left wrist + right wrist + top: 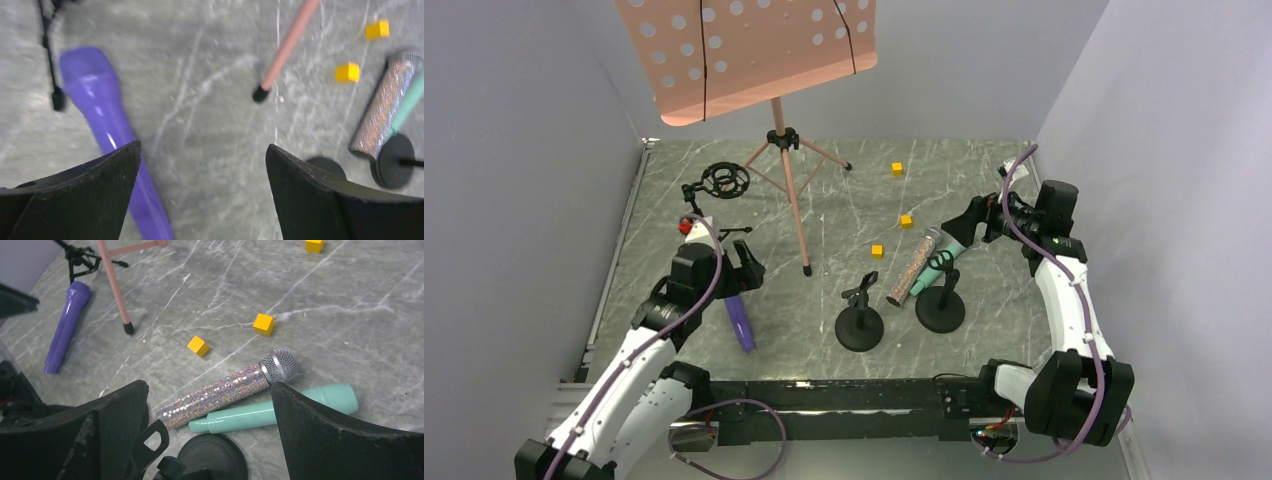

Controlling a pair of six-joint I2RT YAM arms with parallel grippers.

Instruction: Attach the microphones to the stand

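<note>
Left tool, right tool: wide open, empty, over smooth purple microphone, glittery microphone.

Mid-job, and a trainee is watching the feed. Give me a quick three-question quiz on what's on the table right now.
1. True or false: the left end effector is shut on the purple mic.
2. How many yellow cubes lie on the table? A two, B three, C five.
3. Fill in: the glitter mic lies right beside the ____ mic.
Key:
1. False. It is open, and the mic lies on the table.
2. B.
3. The teal mic.
</note>
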